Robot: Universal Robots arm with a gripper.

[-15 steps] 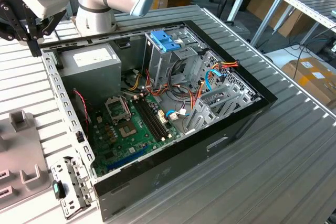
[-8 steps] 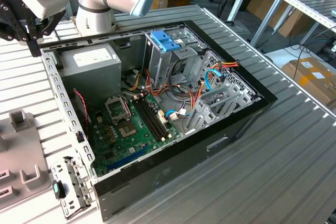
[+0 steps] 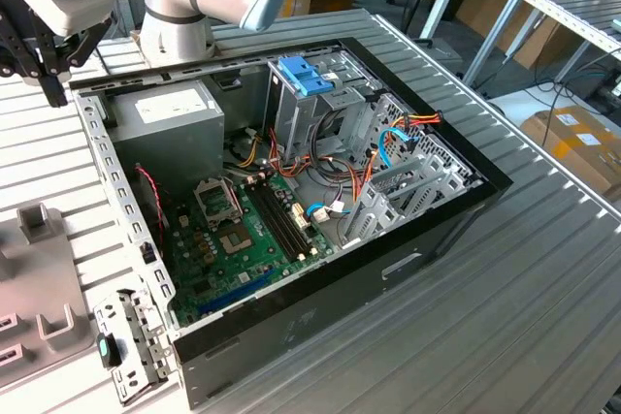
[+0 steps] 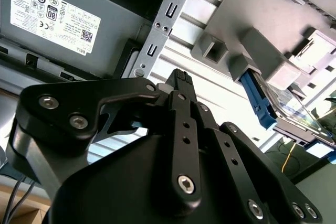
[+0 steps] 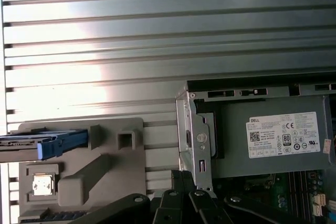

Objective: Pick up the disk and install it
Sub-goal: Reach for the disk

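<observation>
Disk in grey holder, beside case

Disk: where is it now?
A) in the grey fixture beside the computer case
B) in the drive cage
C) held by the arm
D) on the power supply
A: in the first wrist view the disk lies in the grey fixture, outside the computer case.

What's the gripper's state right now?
Gripper: jaws look closed, holding nothing; the disk lies apart in the grey holder.
</observation>
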